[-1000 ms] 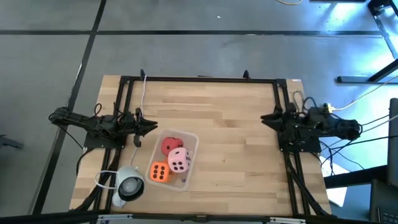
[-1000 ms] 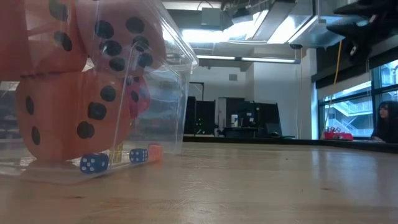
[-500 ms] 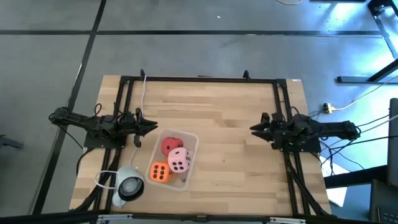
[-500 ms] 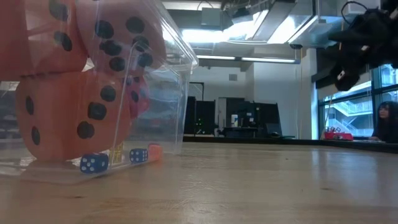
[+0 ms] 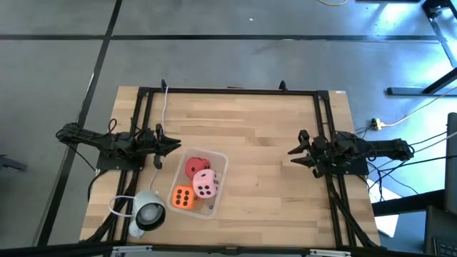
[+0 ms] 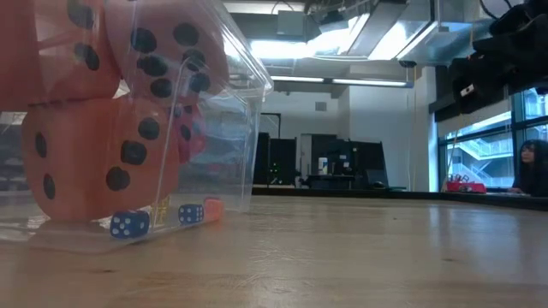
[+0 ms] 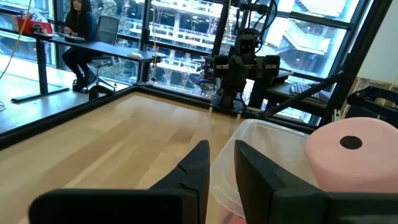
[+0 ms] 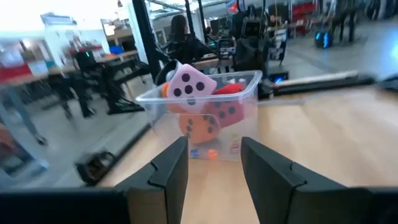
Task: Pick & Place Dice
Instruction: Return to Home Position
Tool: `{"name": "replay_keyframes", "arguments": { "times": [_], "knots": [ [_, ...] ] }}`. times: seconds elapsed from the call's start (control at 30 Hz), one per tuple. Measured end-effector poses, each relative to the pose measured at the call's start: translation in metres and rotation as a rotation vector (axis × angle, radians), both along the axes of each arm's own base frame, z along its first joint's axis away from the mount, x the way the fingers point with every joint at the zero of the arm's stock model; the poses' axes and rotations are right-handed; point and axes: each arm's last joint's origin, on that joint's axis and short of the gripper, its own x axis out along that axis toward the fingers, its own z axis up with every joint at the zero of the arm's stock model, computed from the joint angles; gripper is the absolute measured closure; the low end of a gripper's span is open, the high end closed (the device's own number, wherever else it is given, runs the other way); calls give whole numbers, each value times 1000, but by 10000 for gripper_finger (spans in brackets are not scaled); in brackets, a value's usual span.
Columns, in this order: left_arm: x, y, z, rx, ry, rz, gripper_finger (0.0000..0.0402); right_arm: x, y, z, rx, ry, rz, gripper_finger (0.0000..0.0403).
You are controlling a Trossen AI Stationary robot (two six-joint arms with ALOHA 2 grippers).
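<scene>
A clear plastic container (image 5: 222, 160) stands on the table's near left part and holds the dice. From above I see the red die (image 5: 196, 165), the pale pink die (image 5: 206, 184) on top and one orange die (image 5: 183, 197). The low view shows the pale pink die above the orange one. My left gripper (image 5: 177, 145) is shut, just off the container's far left corner. My right gripper (image 5: 294, 151) is open, above the table's right part, facing the container (image 8: 249, 78) from well off.
A white round device (image 5: 148, 211) with a cable sits near the left near corner, beside the container. Small blue dice (image 6: 128, 224) lie on the container's floor. People sit in the room beyond (image 6: 531, 167). Bare wood lies between the container and my right gripper.
My right arm has swung out from the table's right edge toward the left, and its gripper now points at the container. It also shifted slightly toward the near edge. The left arm and the dice kept still.
</scene>
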Motion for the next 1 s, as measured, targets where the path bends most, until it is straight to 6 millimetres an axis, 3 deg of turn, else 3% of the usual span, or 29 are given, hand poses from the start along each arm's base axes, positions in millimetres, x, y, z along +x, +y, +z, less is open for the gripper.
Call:
{"name": "replay_keyframes", "arguments": {
  "times": [0.23,0.53,1.0],
  "knots": [
    [0,0,0,0,0,0,335,0,-2,-1,-172,-29,-58,254],
    [0,0,0,0,0,0,332,0,-2,-1,-16,5,-59,254],
    [0,0,0,0,0,0,330,0,-2,-1,-11,6,-60,254]
  ]
}}
